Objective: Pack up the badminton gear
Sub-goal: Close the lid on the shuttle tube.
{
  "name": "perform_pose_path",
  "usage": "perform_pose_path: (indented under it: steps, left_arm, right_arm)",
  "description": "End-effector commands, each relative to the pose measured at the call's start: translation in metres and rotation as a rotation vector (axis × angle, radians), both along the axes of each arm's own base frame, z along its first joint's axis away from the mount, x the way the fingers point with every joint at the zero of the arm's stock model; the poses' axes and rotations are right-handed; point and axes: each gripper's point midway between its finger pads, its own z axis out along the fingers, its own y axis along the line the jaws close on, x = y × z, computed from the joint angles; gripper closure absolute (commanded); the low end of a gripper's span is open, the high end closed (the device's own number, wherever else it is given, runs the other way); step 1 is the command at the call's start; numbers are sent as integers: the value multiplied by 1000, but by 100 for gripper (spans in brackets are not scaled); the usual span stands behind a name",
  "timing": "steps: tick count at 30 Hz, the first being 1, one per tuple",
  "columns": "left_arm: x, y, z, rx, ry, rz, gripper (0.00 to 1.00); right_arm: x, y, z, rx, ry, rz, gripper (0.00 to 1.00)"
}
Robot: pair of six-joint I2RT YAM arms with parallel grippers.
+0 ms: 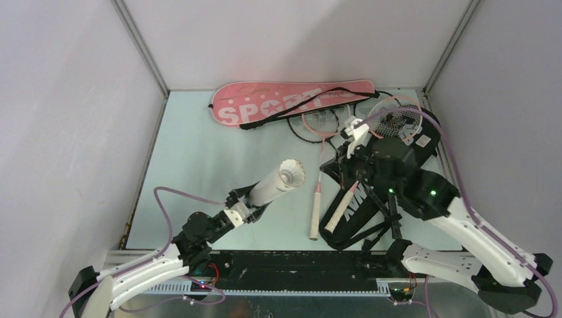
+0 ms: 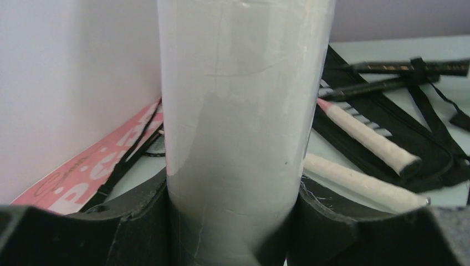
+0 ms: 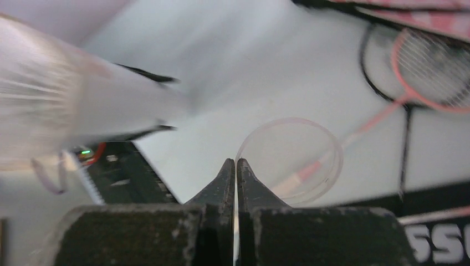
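My left gripper [image 1: 250,203] is shut on the lower end of the long translucent white tube [image 1: 273,185], which tilts up to the right; white feathers of a shuttlecock [image 1: 291,173] show in its open mouth. In the left wrist view the tube [image 2: 244,111] fills the gap between the fingers. My right gripper [image 3: 236,162] is shut on the rim of a clear round lid [image 3: 294,160] and hangs over the table beside the black CROSSWAY bag [image 1: 354,218]. White-gripped rackets [image 1: 315,212] lie by the black bag. The pink SPORT bag [image 1: 278,103] lies at the back.
Racket heads [image 1: 323,120] overlap between the pink bag and the black bag, with another head [image 1: 397,118] at the back right. Black straps [image 2: 438,111] trail off the black bag. White walls close the table in on three sides.
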Motion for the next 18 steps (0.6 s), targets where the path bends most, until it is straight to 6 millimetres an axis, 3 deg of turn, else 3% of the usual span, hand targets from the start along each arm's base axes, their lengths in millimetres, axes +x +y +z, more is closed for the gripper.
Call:
perform_pose_path:
  steps: [1,8,18]
  left_arm:
    - [-11,-10,15,16,-115,-77,91]
    - [-7,-13,10,33,-94,-72,91]
    - [-6,-11,12,19,-83,-62,90]
  right_arm:
    - [-54,13,58,117,-28,218,100]
    - [-93,22,109,178,-50,380,100]
    - [-108,55,116,147,20,515,100]
